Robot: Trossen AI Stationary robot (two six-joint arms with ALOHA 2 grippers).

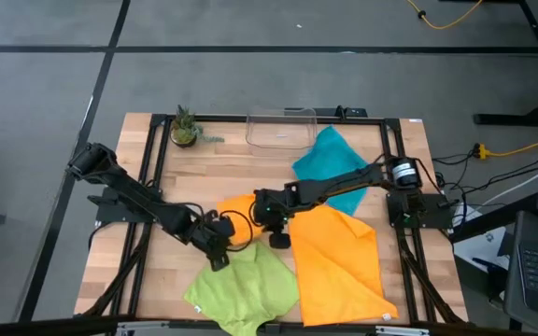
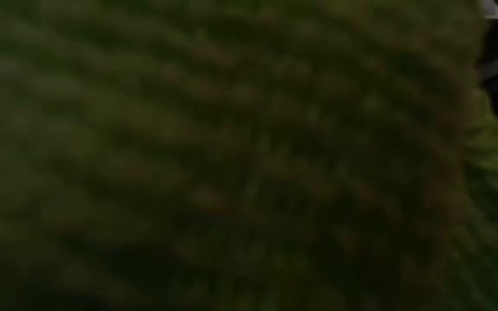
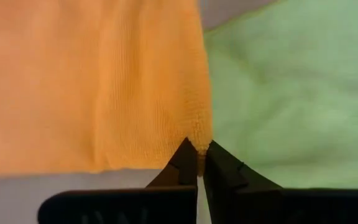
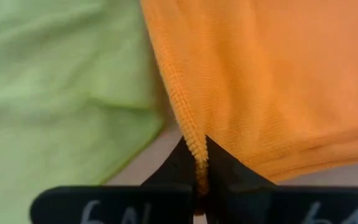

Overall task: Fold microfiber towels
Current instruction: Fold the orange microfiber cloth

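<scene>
- The left gripper (image 3: 199, 163) sits near the middle of the worktop (image 1: 138, 271), its jaws clamped on a corner of the small orange towel (image 1: 239, 207), which lies between the two arms
- The right gripper (image 4: 199, 163) is just beside it in the high view, jaws pinched together on an orange edge too; the wrist view shows the fabric bunched between the tips (whether this is the same small cloth or the big one beside it, I cannot tell for sure)
- Holding two points along one side makes sense for a fold: my judgement is that the pair means to lift that edge and carry it over
- The lime green towel (image 1: 243, 287) lies spread at the front edge, touching the orange one, and seems to drape over the low camera, whose view is filled with green fibre
- The large orange towel (image 1: 339, 266) lies flat to the right; the teal towel (image 1: 330, 161) rests further back, partly under the right arm, beside the clear bin (image 1: 280, 129)
- A small potted plant (image 1: 185, 129) stands at the back left corner, well apart
</scene>
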